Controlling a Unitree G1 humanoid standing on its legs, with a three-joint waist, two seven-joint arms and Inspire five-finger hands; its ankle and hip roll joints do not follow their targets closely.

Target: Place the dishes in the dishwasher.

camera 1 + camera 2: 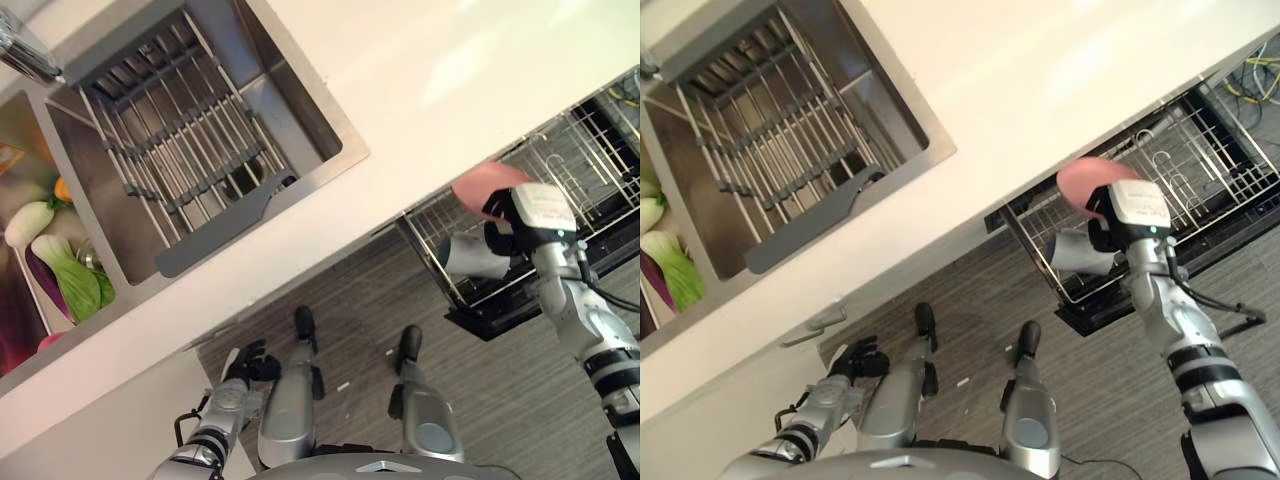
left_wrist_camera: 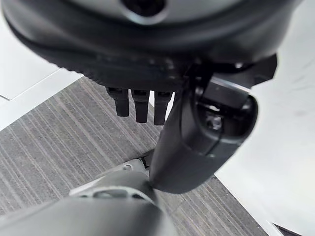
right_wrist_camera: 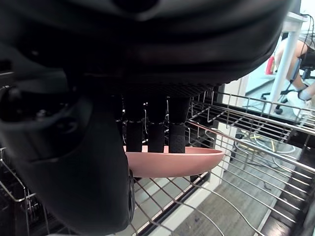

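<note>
A: Where is the dish seen?

B: A pink bowl (image 3: 172, 161) is held in the right robot hand (image 1: 1110, 225), above the pulled-out wire rack of the dishwasher (image 1: 1200, 160). In the right wrist view the fingers (image 3: 156, 135) are curled down over the rim of the bowl, and the thumb is placed at the other side, so the bowl is pinched between them. The bowl is seen just over the wires of the rack; whether it touches them cannot be told.

A: And the other robot hand?

B: The left robot hand (image 1: 245, 365) is seen low, near the grey striped floor (image 1: 500, 400), well apart from the rack. Its fingers (image 2: 140, 105) are open and nothing is held in them.

A: What else is shown?

B: A white worktop (image 1: 450, 90) is seen running across the view, with a steel sink (image 1: 300, 90) set into it. A grey drying rack (image 1: 180, 150) is laid inside the sink. Beside the sink, green vegetables (image 1: 70, 275) are seen in another compartment. In the right wrist view, the legs of a seated person (image 3: 295, 59) are seen far behind the dishwasher.
</note>
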